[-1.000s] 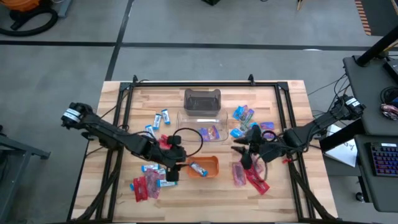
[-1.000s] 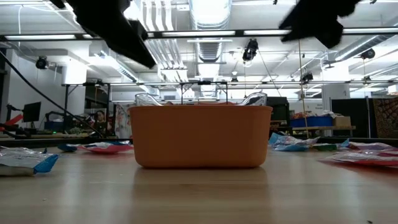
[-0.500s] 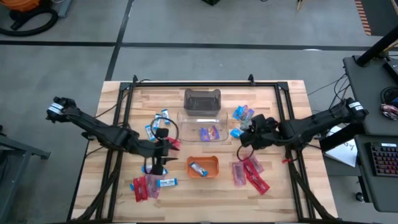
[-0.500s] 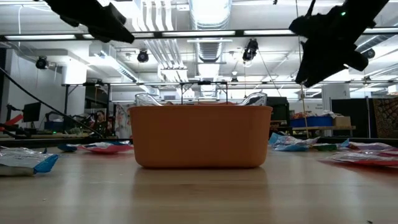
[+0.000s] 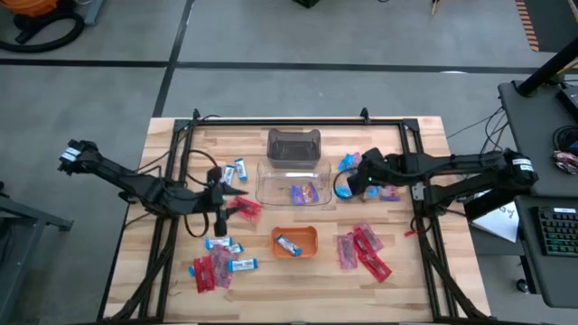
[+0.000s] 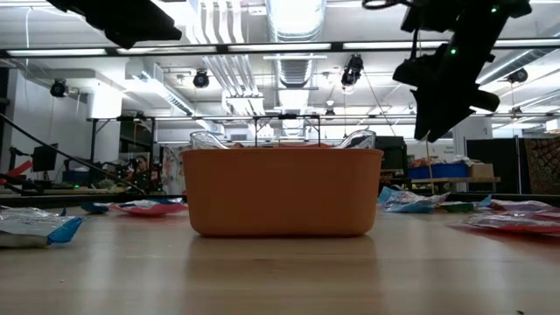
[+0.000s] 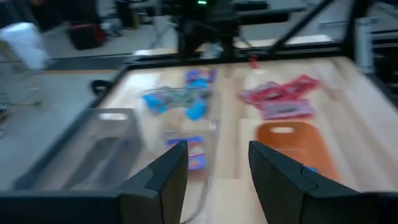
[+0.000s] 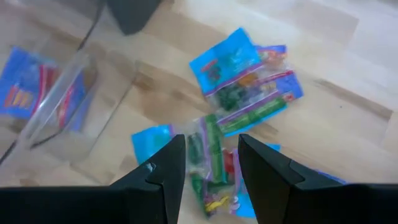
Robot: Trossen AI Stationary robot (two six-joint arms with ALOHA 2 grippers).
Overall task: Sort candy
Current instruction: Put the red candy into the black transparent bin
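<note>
Right gripper [image 5: 358, 180] hovers parted and empty over blue-and-purple candy [image 8: 245, 81] at 2 o'clock; left gripper [image 5: 221, 191] parted, empty, at 9 o'clock of the orange tray [image 5: 295, 241]

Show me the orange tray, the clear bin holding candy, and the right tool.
orange tray [image 5: 307, 236], high view, bare floor.
clear bin [image 5: 271, 185], high view, empty floor part.
right tool [image 8: 208, 163], right wrist view, gap between open fingers.

no legible text, candy [image 8: 239, 93] wrappers printed (lettering too blurred to read)
</note>
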